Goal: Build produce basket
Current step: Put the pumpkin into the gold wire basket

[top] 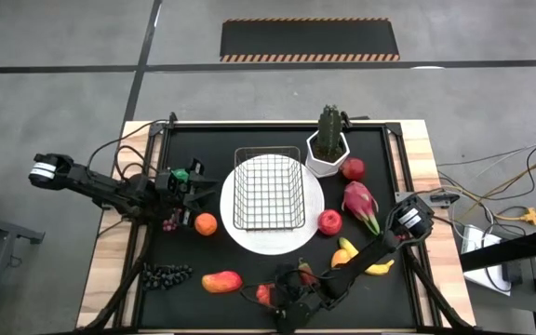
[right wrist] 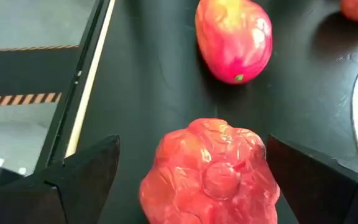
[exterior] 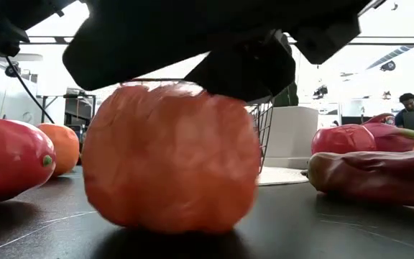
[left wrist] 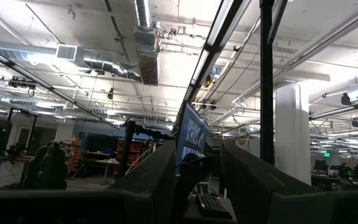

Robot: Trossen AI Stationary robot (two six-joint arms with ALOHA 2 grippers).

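Two fingers flank red bell pepper (gripper wide)

grey concrete floor, striped dark mat; ceiling ducts overhead.

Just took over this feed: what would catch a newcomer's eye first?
The right gripper hangs wide open over a crinkled red fruit at the table's near edge, one finger on each side. At the centre, the empty wire basket sits on a round white plate, with produce scattered around it.
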